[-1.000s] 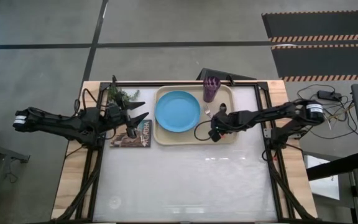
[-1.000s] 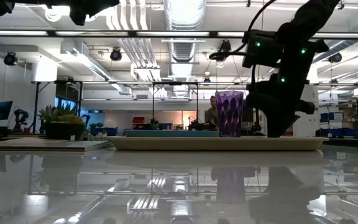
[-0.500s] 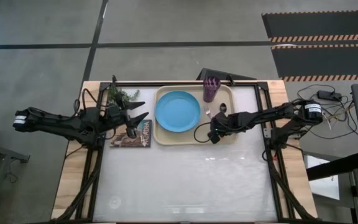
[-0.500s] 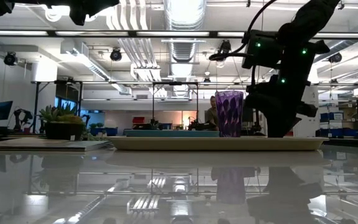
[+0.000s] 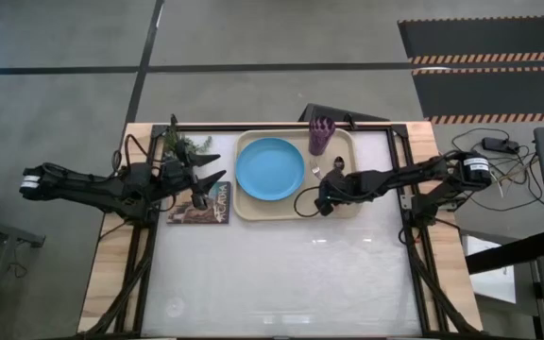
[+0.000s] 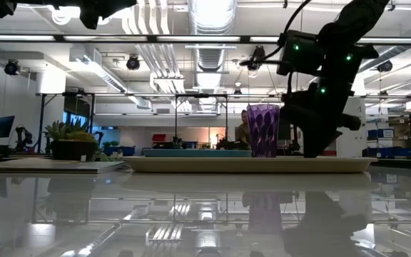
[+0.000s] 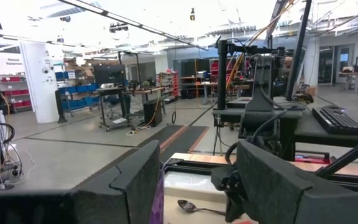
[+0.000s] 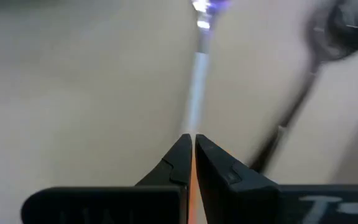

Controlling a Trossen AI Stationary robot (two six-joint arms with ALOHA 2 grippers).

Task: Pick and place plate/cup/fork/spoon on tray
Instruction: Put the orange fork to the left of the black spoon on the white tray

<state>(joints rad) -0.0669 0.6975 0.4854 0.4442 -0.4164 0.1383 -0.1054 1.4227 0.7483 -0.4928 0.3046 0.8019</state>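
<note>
The cream tray lies at the table's far middle. On it are the light-blue plate, the purple cup at its far right corner, and the metal spoon. The fork lies just left of the spoon, its tines toward the far edge. My right gripper is over the tray's near right part, shut on the fork. My left gripper is open and empty above the book at the table's left. My right gripper pinches the fork's orange-red handle between its two shut fingers, which come from above. The metal shaft runs out ahead of the fingertips over the tray floor toward the far edge. I cannot tell whether the fork rests on the tray.
A small dark picture-covered book lies left of the tray, under my left gripper. A potted plant stands at the far left. The table's near half is bare white surface.
My right gripper has crept a little toward the table's left edge over the tray, staying shut.
</note>
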